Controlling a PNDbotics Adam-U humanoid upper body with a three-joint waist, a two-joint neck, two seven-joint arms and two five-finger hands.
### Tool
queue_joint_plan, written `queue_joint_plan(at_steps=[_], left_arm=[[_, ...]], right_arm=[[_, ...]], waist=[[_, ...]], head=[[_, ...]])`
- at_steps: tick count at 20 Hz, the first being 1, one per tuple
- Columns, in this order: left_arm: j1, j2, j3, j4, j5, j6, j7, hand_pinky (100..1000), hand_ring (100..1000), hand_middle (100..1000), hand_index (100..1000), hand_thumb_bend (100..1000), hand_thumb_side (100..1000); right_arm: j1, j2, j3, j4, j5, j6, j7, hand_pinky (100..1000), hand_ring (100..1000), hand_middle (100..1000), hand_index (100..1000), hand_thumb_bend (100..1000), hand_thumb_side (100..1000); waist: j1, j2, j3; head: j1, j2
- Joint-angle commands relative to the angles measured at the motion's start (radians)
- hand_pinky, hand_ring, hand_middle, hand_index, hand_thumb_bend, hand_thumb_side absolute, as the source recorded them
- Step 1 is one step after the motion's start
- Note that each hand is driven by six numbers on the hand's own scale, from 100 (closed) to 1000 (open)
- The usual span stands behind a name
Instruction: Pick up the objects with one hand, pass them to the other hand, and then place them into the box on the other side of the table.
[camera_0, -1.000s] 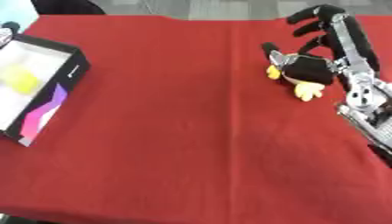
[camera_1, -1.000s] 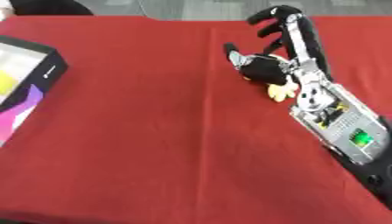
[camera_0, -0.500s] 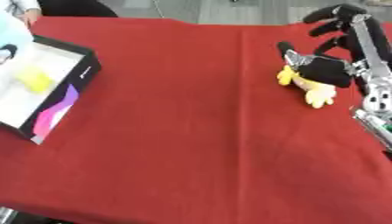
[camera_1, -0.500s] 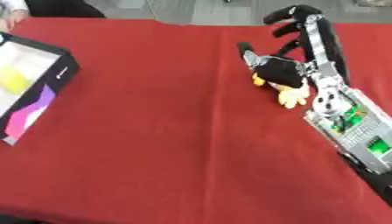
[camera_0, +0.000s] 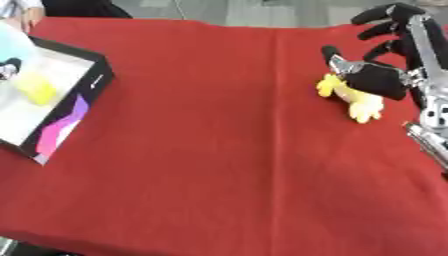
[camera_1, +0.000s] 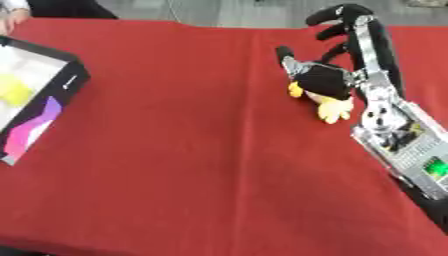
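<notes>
A small plush toy (camera_1: 322, 82) with a pale yellow body and yellow feet lies on the red cloth at the far right. My right hand (camera_1: 367, 45) stands over and behind it, not touching the toy. Its thumb (camera_1: 284, 55) reaches out on the toy's left side, and its fingers (camera_1: 337, 15) are bent in the air above, not wrapped round the toy. At the left edge sits the black-walled box (camera_0: 66, 120), tilted, with a yellow thing (camera_0: 37, 90) lying on its white floor. My left hand shows in neither view.
A pale blue shape (camera_0: 13, 45) sits at the box's far corner. Red cloth (camera_0: 210, 150) covers the table between box and toy. The table's front edge (camera_0: 131, 247) runs along the bottom of the view.
The whole picture has shifted, so the camera has moved. My right hand stays above the plush toy with much the same pose.
</notes>
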Motion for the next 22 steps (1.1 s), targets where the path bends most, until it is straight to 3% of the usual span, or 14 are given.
queue_joint_plan(at_steps=[1,3,4,8,18,22], left_arm=[[-0.023,0.024,0.014,0.009,-0.04,-0.002,0.001,941,834,713,784,100,247],[-0.023,0.024,0.013,0.016,-0.068,0.004,-0.008,953,856,748,810,109,239],[-0.023,0.024,0.013,0.018,-0.083,0.008,-0.013,957,867,762,825,160,245],[-0.022,0.023,0.018,0.02,-0.14,0.022,-0.03,956,878,774,847,261,430],[-0.022,0.018,0.029,0.013,-0.192,0.042,-0.026,952,879,778,873,334,368],[-0.021,0.018,0.031,0.011,-0.195,0.043,-0.025,947,872,765,852,321,313]], right_arm=[[-0.014,-0.024,-0.016,-0.016,-0.007,-0.005,-0.005,490,665,713,640,429,151],[-0.014,-0.024,-0.016,-0.016,-0.008,-0.006,-0.007,489,664,713,640,428,152],[-0.014,-0.024,-0.016,-0.016,-0.008,-0.006,-0.008,489,664,713,639,425,151],[-0.012,-0.023,-0.016,-0.016,-0.01,-0.009,-0.012,490,661,713,640,423,150],[-0.007,-0.021,-0.018,-0.016,-0.014,-0.013,-0.026,492,656,712,640,416,153],[-0.006,-0.021,-0.018,-0.016,-0.016,-0.014,-0.032,492,655,712,640,417,153]], waist=[[-0.009,0.001,-0.001],[-0.009,0.001,-0.001],[-0.009,0.001,-0.001],[-0.009,0.001,-0.001],[-0.013,0.001,0.001],[-0.012,0.003,0.0]], head=[[0.002,-0.006],[0.008,-0.006],[0.01,-0.006],[0.017,-0.008],[0.028,-0.013],[0.027,-0.012]])
